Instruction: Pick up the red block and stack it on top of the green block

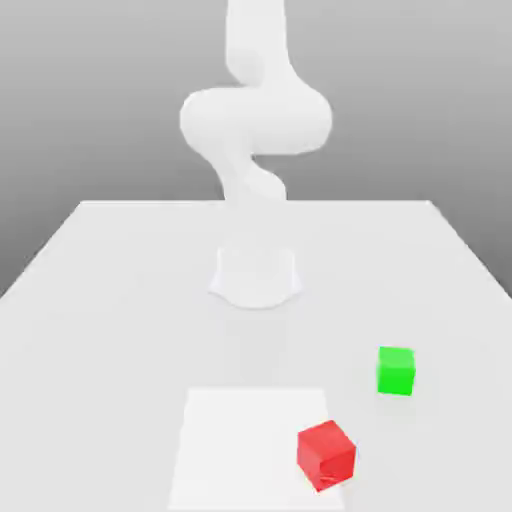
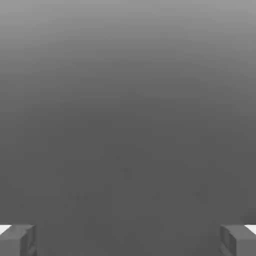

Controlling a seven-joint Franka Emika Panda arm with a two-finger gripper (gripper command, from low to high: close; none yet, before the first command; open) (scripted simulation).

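Observation:
The red block (image 1: 326, 455) sits on the white table (image 1: 100, 300) near its front edge, turned at an angle, in the exterior view's right half. The green block (image 1: 396, 370) stands a little farther back and to the exterior view's right of it, apart from it. In the hand view my gripper (image 2: 128, 241) is open: its two grey fingertips (image 2: 18, 241) stand wide apart with nothing between them, against a plain grey background. The white arm (image 1: 255, 120) rises from its base and leaves the exterior view at the top.
The arm's round base (image 1: 255, 277) stands mid-table behind both blocks. A paler square patch (image 1: 250, 445) marks the table's front middle, and the red block rests on its right corner. The table's edges run outward at left and right.

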